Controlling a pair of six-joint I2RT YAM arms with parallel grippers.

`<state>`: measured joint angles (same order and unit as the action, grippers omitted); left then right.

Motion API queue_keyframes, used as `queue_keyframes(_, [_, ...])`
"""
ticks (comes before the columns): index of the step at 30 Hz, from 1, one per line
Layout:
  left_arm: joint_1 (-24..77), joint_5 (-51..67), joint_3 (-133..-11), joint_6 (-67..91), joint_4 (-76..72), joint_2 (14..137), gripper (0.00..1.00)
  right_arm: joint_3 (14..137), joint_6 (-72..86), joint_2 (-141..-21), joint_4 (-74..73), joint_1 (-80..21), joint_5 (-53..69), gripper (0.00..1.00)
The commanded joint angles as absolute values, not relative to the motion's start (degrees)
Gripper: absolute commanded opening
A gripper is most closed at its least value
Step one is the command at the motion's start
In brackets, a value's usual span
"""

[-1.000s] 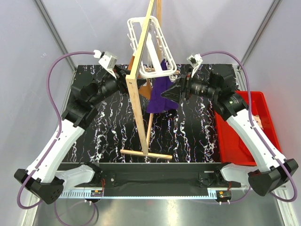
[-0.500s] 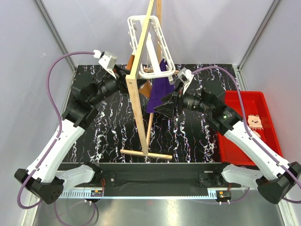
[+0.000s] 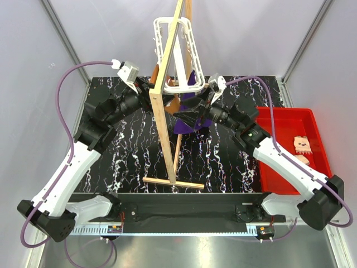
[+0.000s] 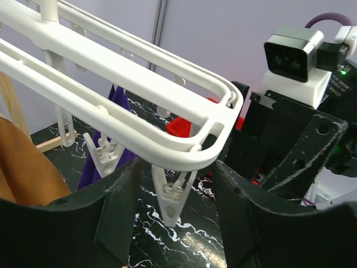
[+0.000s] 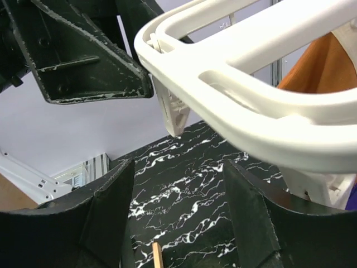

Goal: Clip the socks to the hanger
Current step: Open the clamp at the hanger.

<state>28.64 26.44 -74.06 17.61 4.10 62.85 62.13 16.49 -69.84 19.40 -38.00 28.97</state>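
Observation:
The white hanger (image 3: 174, 51) hangs from the pale wooden stand, with its rounded end between my two grippers. In the left wrist view the hanger's end (image 4: 207, 124) sits just above my open left gripper (image 4: 178, 219), and a dangling white clip (image 4: 170, 196) hangs between the fingers, untouched. My right gripper (image 5: 181, 219) is open and empty, below the hanger's end (image 5: 251, 106) and a clip (image 5: 170, 114). From above, the left gripper (image 3: 149, 92) and right gripper (image 3: 191, 114) face each other. The socks (image 3: 303, 144) lie in the red bin.
The wooden stand (image 3: 164, 111) rises in the table's middle, its base bar (image 3: 173, 182) near the front. A purple cloth (image 3: 187, 124) and a brown cloth (image 3: 172, 105) hang from clips. The red bin (image 3: 268, 162) stands at the right edge.
My right arm has swung left from the bin side toward the hanger's end, uncovering the socks in the bin. The left arm has stayed put.

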Motion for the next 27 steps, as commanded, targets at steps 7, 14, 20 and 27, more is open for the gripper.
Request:
queue_keyframes(7, [28.1, 29.1, -73.8, 19.2, 0.2, 62.1, 0.57, 65.0, 19.2, -73.8, 29.9, -38.6, 29.4, 0.69])
queue_keyframes(14, [28.0, 29.8, -73.7, 20.1, 0.2, 62.2, 0.56, 65.7, 20.7, -75.5, 32.1, -38.6, 29.4, 0.7])
queue_keyframes(20, [28.1, 29.5, -74.2, 20.3, -0.7, 62.2, 0.56, 64.3, 20.1, -72.6, 30.1, -38.6, 25.7, 0.7])
queue_keyframes(27, [28.0, 28.6, -73.1, 20.7, -0.8, 60.6, 0.55, 62.1, 17.5, -67.6, 24.6, -38.6, 26.1, 0.69])
